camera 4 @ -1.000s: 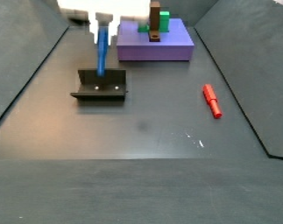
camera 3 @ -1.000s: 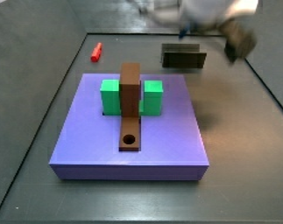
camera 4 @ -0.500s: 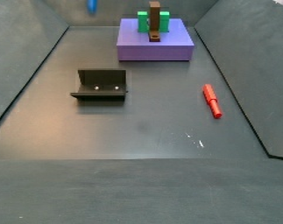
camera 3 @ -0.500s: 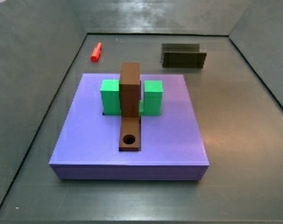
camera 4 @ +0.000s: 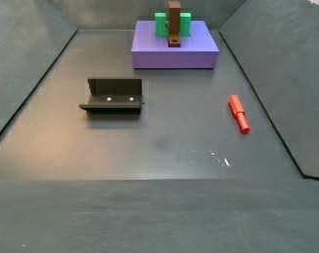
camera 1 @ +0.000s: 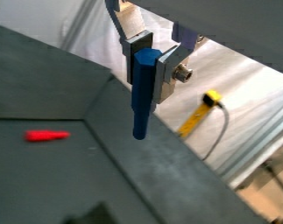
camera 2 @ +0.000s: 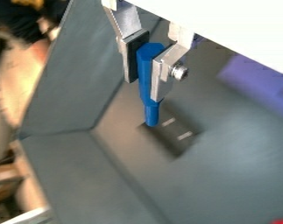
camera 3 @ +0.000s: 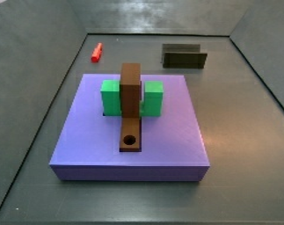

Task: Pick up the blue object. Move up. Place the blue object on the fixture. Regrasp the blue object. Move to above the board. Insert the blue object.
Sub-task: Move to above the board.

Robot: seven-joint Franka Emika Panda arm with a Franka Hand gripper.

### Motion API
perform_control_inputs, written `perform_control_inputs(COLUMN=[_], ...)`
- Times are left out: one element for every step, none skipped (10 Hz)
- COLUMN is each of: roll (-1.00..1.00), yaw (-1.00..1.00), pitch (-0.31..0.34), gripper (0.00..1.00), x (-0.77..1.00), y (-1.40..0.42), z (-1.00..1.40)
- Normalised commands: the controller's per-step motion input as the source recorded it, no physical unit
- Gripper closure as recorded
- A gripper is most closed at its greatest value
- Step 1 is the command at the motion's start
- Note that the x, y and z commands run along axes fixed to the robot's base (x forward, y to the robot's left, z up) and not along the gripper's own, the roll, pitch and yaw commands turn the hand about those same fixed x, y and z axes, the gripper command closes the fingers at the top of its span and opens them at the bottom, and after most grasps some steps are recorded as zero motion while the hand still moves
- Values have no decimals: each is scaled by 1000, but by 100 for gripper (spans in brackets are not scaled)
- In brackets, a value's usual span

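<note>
I'm holding the gripper (camera 1: 152, 59) high above the floor, out of both side views, its jaws pinching the blue object (camera 1: 141, 92) by its top, long axis hanging down, fixture (camera 2: 175, 135) lying below it.

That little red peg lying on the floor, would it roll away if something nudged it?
Probably. The red peg looks slim and lies flat on smooth floor, so a sideways nudge would likely roll it. It looks stiff and light, much like the blue object the gripper holds above the floor in both wrist views.
</note>
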Motion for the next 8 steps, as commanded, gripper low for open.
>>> perform_control_inputs(roll=[-1000,-1000,-1000,-1000,-1000,-1000,-1000,-1000], yaw=[-171,-164,-151,-141,-129,-105,-93,-85], pitch=[124,135,148,152,155,153,146,140], gripper=[100,100,100,100,100,100,100,100], x=[-915,-908,-922,-454,-208,-49,-46,-52], y=[-1400,-1400,-1400,-646,-248,-4,18,23], z=[268,272,269,129,42,-4,8,-2])
